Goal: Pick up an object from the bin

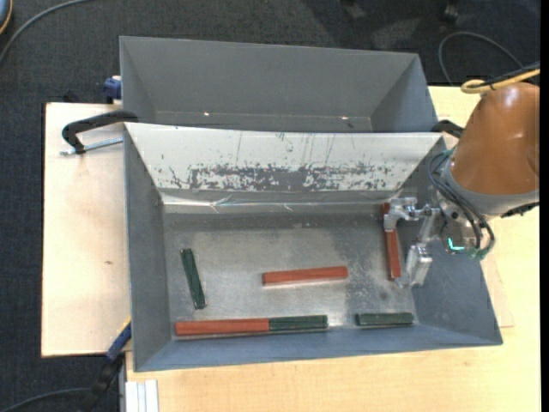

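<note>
The grey metal bin (pixel 146 256) takes up the middle of the frame, and most of its floor is bare, with a handful of slim sticks scattered across it. The arm comes in from the right under its rounded orange cover (pixel 502 144). Its silver metal gripper (pixel 410 240) hangs low at the right end of the floor, close to where the right wall slopes up. Just beside the gripper, on its left, is a short red-orange stick (pixel 393 256) that runs roughly top to bottom in the frame. It looks to be touching the metal parts or nearly so, but from here I cannot tell whether the tool is spread, pressed together, or pinching that stick. Below it, near the front wall at the lower right, a short dark green stick (pixel 383 319) lies level. In the middle of the floor a longer red-orange bar (pixel 304 275) also lies level, well apart from the gripper. Along the front wall at the lower left a long red stick (pixel 221 326) lies end to end with a dark green stick (pixel 298 323). Over at the left another dark green stick (pixel 193 278) lies alone, tilted a little off upright.
</note>
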Action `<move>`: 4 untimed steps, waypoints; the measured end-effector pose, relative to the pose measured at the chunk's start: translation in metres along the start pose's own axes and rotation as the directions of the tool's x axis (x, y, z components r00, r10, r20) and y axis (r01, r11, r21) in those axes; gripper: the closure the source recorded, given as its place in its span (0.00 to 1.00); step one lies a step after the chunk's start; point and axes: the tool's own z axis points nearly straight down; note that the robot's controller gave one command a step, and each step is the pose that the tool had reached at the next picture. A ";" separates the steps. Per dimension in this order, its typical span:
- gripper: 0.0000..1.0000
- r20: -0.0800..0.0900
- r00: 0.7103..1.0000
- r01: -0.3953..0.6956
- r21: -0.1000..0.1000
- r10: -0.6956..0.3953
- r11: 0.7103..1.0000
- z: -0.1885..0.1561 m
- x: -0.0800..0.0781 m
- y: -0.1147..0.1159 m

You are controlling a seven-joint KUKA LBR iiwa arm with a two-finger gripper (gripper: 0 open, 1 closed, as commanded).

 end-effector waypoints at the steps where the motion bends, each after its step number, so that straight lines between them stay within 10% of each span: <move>1: 0.00 0.004 0.928 0.372 0.000 -0.372 0.928 0.097 -0.011 0.050; 2: 0.00 0.005 0.895 0.446 0.005 -0.446 0.895 0.095 0.008 0.130; 3: 1.00 0.006 0.899 0.437 0.005 -0.437 0.900 0.095 0.007 0.126; 4: 1.00 0.019 0.897 0.441 0.010 -0.441 0.897 -0.101 -0.018 0.119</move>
